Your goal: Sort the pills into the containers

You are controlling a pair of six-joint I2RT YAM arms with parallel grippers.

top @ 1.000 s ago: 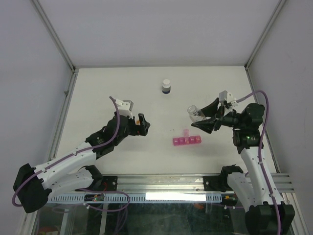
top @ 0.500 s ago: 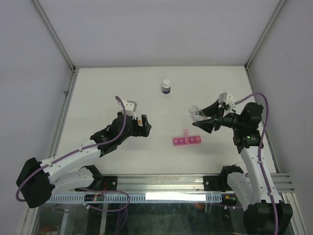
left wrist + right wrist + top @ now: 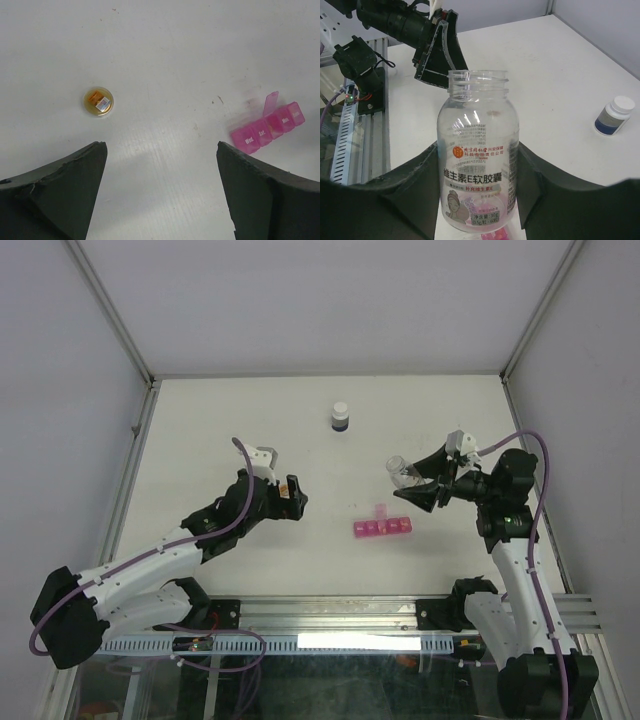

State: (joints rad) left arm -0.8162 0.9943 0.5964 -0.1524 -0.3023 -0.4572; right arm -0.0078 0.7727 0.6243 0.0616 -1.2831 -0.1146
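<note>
White table [image 3: 175,50] bears the pink organizer [image 3: 267,127], right of the released left pincer [image 3: 161,147]; right pincer [image 3: 479,200] grasps a clear bottle [image 3: 477,140].

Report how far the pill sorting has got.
Done: the clear bottle is uncapped, an orange cap lies on the table, and one lid of the pink organizer stands open. In hand: the right fingers grip the bottle; the left fingers are open, empty. Left: no pills show in any compartment, so the sorting itself.

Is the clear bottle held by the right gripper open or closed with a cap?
Open. The mouth of the clear bottle is bare; an orange cap lies on the table.
</note>
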